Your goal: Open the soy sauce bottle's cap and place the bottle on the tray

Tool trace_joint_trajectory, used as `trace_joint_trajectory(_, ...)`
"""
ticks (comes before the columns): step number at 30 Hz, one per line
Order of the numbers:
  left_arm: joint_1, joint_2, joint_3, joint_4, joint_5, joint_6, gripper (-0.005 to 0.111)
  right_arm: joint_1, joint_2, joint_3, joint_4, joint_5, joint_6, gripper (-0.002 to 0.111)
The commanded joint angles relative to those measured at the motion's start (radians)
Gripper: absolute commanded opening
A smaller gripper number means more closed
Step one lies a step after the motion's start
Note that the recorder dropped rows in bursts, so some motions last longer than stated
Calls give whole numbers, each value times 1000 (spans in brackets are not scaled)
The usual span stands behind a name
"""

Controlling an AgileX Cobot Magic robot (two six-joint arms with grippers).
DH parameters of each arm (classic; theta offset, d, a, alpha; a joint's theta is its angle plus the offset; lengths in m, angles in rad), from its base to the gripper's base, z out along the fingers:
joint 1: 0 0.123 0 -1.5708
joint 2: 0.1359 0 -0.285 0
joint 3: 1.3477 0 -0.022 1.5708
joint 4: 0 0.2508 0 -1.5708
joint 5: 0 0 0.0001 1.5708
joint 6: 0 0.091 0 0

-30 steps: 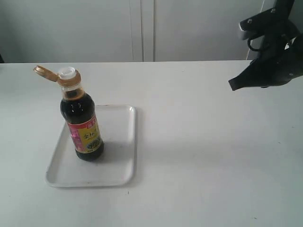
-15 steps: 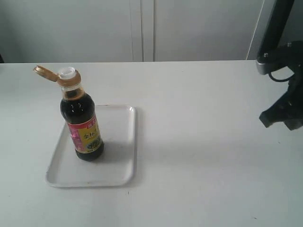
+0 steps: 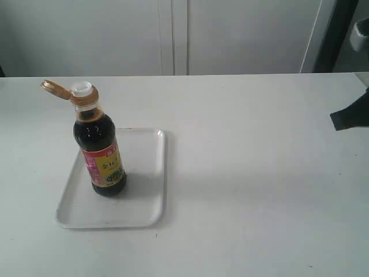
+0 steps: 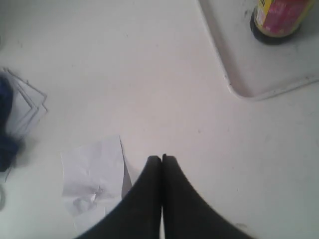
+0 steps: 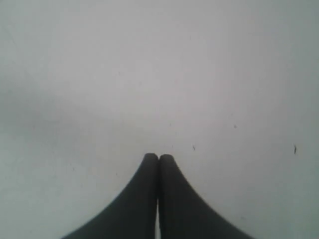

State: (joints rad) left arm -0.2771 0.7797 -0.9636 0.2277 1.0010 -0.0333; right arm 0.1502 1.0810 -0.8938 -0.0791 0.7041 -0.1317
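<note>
The soy sauce bottle (image 3: pixel 99 153) stands upright on the white tray (image 3: pixel 144 196), left of the table's middle. Its orange-brown cap (image 3: pixel 55 88) is flipped open to the left, baring the white spout (image 3: pixel 82 88). The left wrist view catches only the bottle's base (image 4: pixel 279 22) and a corner of the tray (image 4: pixel 249 84). My left gripper (image 4: pixel 161 159) is shut and empty, over bare table away from the tray; it is outside the exterior view. My right gripper (image 5: pixel 158 158) is shut and empty over bare table, showing as a dark tip (image 3: pixel 346 118) at the exterior view's right edge.
A crumpled sheet of white paper (image 4: pixel 92 174) lies on the table beside my left gripper. More paper and something dark blue (image 4: pixel 10 124) sit at that view's edge. White cabinet doors (image 3: pixel 173 34) stand behind the table.
My right arm has pulled away to the right and up, nearly leaving the exterior view. The bottle and tray have not moved.
</note>
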Motion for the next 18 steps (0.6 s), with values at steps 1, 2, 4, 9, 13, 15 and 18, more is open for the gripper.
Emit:
trace_joint_trajectory(1, -2, -161, 117, 2, -155, 4, 0, 0, -180, 144, 70, -245, 0, 0)
trace_joint_trajectory(2, -2, -224, 168, 3, -219, 1, 0, 0, -246, 201, 79, -331, 0, 0)
trace_joint_trajectory(4, -2, -307, 234, 5, -321, -7, 0, 0, -332, 277, 109, -442, 0, 0)
trace_joint_trajectory(9, -2, -458, 365, -19, -489, -19, 0, 0, -531, 409, 122, -530, 5, 0)
trace_joint_trajectory(13, -2, -556, 442, -54, -530, -19, 0, 0, -690, 500, 183, -556, 5, 0)
trace_joint_trajectory(15, -2, -605, 465, -83, -544, -19, 0, 0, -764, 547, 193, -558, 5, 0)
trace_joint_trajectory(18, -2, -653, 507, -127, -600, -19, 0, 0, -818, 588, 193, -564, 5, 0)
